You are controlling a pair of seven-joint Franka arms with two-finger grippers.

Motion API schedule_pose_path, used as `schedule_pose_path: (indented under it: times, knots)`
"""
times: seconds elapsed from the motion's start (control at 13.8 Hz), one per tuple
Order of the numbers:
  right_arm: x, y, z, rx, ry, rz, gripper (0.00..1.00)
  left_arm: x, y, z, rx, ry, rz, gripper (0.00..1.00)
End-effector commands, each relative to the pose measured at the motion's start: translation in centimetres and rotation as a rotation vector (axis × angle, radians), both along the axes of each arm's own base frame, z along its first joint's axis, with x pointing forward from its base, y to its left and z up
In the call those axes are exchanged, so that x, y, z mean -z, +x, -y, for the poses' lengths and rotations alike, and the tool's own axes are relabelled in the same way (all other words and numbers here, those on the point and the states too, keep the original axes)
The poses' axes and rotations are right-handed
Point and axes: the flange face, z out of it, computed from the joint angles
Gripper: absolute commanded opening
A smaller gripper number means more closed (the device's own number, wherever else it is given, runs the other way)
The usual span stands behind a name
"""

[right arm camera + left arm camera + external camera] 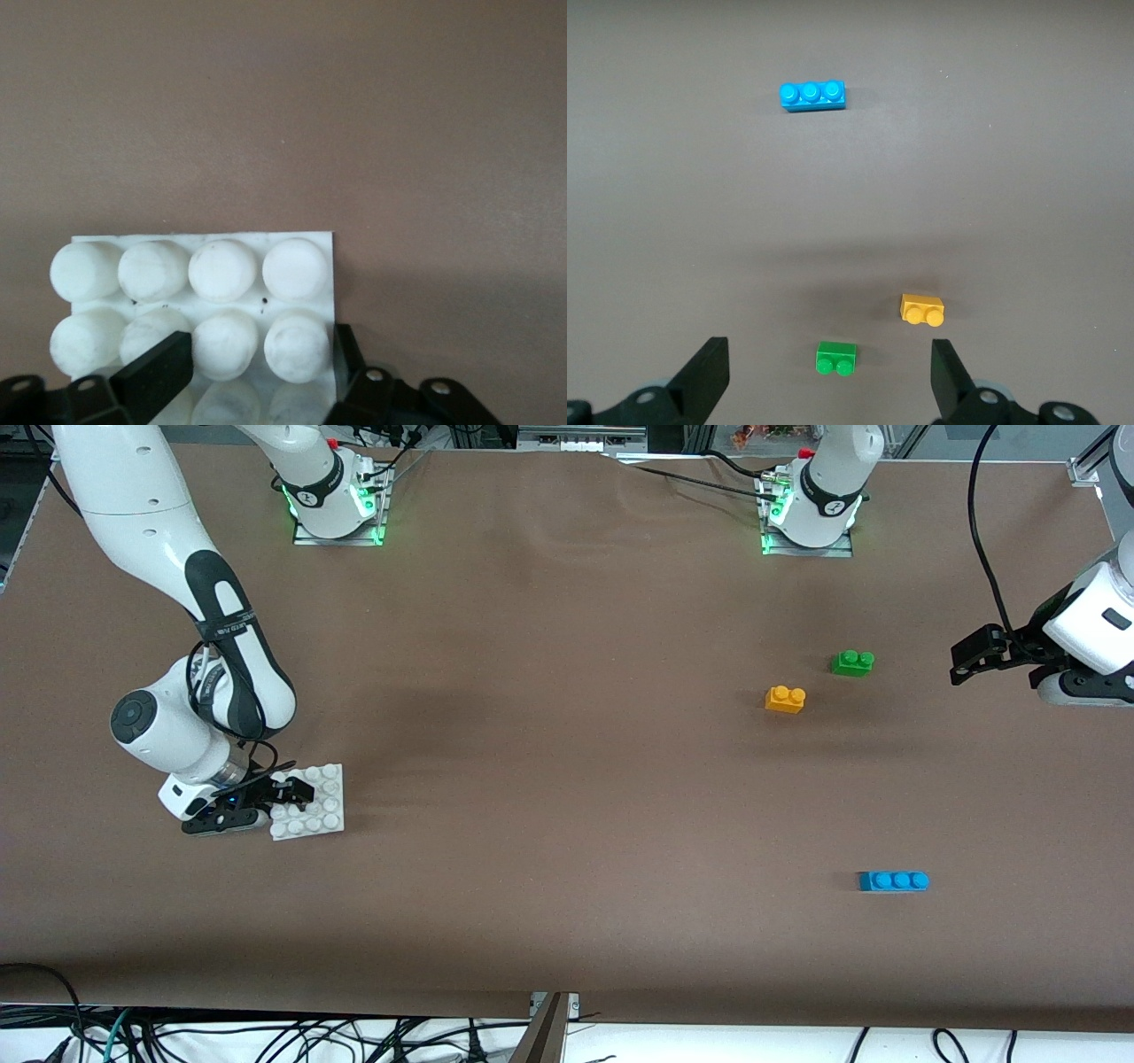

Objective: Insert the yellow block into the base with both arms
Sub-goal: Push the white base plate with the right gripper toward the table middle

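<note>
The yellow block (785, 699) sits on the brown table toward the left arm's end, and also shows in the left wrist view (922, 309). The white base (323, 808) lies flat toward the right arm's end. My right gripper (285, 802) is low at the base. In the right wrist view, one finger (151, 372) lies among the studs of the base (226, 270) and the other presses its side edge, so my right gripper (263, 350) is closing on it. My left gripper (959, 662) hangs open and empty over the table's end, its fingers wide apart (829, 343).
A green two-stud brick (852, 662) sits close to the yellow block, farther from the front camera; it also shows in the left wrist view (836, 358). A blue three-stud brick (893, 880) lies nearer the camera, seen too in the left wrist view (812, 94).
</note>
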Motion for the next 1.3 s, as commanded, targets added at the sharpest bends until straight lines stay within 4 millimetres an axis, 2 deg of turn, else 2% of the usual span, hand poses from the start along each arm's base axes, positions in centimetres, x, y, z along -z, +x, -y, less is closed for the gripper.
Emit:
schedule_pose_path:
  times: [0.0,0.22,0.43,0.51,0.87,1.01,1.23]
  knots:
    - [1.0,0.4,-0.8,0.000,0.033,0.004,0.67,-0.6,0.2,-0.1,0.021,-0.006,-0.003,1.00]
    - [1.1,0.3,-3.6,0.028,0.062,-0.005,0.66,-0.6,0.2,-0.1,0.021,-0.006,-0.003,1.00]
    - [0.9,0.2,-7.7,0.065,0.076,0.002,0.66,-0.5,0.1,-0.1,0.021,-0.006,-0.005,1.00]
    - [0.7,0.2,-9.6,0.083,0.080,0.015,0.66,-0.5,0.1,-0.1,0.021,-0.006,-0.005,1.00]
    - [2.6,-1.2,-21.3,0.180,0.117,0.056,0.66,-0.6,0.2,-0.1,0.021,-0.008,-0.003,1.00]
    - [3.4,-2.1,-26.7,0.199,0.143,0.087,0.66,-0.6,0.2,-0.1,0.021,-0.008,-0.003,1.00]
    - [3.0,-4.5,-33.6,0.217,0.184,0.084,0.66,-0.6,0.2,-0.1,0.021,-0.008,-0.003,1.00]
